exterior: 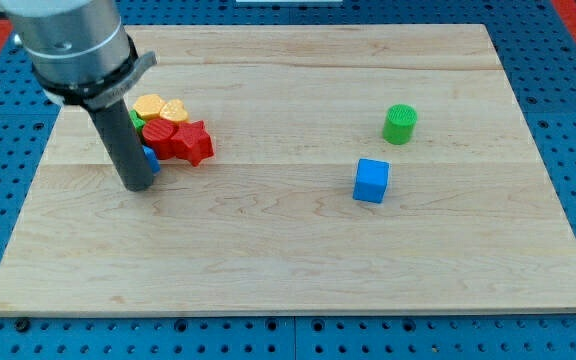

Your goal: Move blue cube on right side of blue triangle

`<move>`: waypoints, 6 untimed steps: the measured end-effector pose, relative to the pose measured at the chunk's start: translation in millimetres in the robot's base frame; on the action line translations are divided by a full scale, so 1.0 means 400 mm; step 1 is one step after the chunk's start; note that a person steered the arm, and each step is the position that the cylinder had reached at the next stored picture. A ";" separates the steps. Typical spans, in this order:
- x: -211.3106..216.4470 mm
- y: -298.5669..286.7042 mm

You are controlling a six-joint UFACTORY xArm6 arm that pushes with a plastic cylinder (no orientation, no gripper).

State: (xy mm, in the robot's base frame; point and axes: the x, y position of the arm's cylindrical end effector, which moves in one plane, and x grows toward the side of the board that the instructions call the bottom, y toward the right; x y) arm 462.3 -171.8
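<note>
A blue cube [371, 181] sits right of the board's middle. A small part of a blue block [151, 157], likely the blue triangle, shows at the view's left, mostly hidden behind my rod. My tip [138, 187] rests on the board just below and left of that blue block, touching or nearly touching it. The blue cube lies far to the view's right of my tip.
A cluster sits just above and right of my tip: a red star-like block [196, 142], a red block [160, 133], a yellow-orange block [150, 105], a yellow block [175, 110], a green sliver [135, 118]. A green cylinder [400, 124] stands above the blue cube. The wooden board [288, 270] lies on a blue pegboard.
</note>
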 end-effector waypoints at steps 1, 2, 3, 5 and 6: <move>-0.013 0.000; 0.025 0.223; 0.128 0.408; 0.149 0.803; 0.044 0.692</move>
State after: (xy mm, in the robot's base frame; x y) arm 480.0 105.0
